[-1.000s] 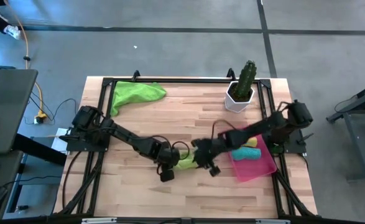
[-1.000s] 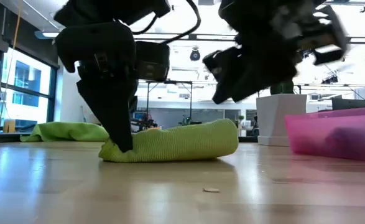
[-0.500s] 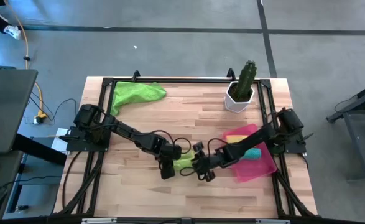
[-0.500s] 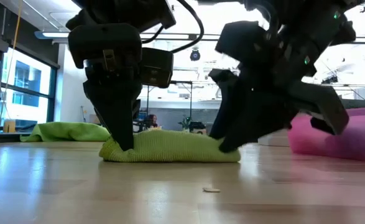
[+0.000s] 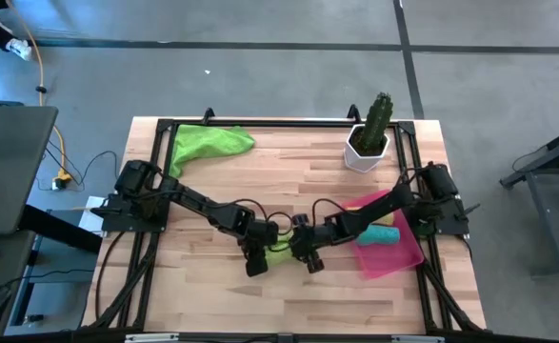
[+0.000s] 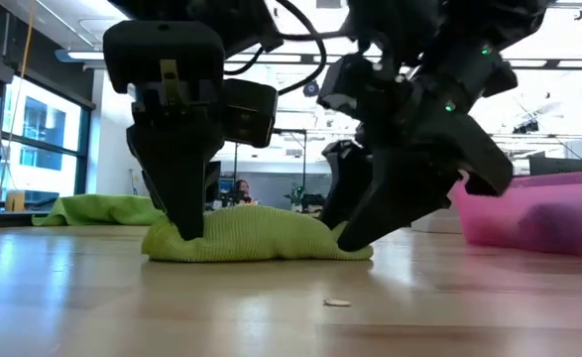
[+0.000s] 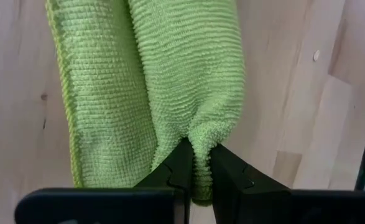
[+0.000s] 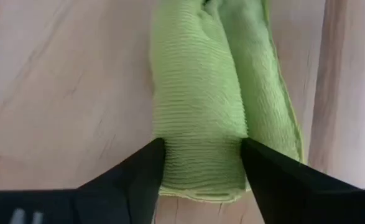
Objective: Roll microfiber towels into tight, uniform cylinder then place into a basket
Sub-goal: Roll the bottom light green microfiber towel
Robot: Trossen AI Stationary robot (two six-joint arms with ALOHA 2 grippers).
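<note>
A rolled lime green microfiber towel (image 5: 281,251) lies on the wooden table near the middle. My left gripper (image 7: 198,158) is shut on its left end (image 6: 176,238). My right gripper (image 8: 201,155) is open, one finger on each side of the roll's right end (image 6: 345,243), close against it. I cannot tell whether those fingers touch it. A second lime green towel (image 5: 209,143) lies loose at the far left corner. The pink basket (image 5: 400,259) sits at the right with a teal roll (image 5: 382,235) inside. My left gripper pinches a bunched fold of the roll's outer layer (image 7: 201,140) between its two fingers, at the roll's left end. The fingers come from above, slanting down. The roll lies flat on the table.
A white pot with a green cactus (image 5: 368,143) stands at the far right, behind the basket. Bare wood lies along the near edge and at the table's left. The black frame rails run along the table's sides.
My right gripper has come down from above the roll, gone toward the table's left and opened around the roll's right end. My left gripper has turned a little on the left end. The roll has stayed on the table and shifted slightly.
</note>
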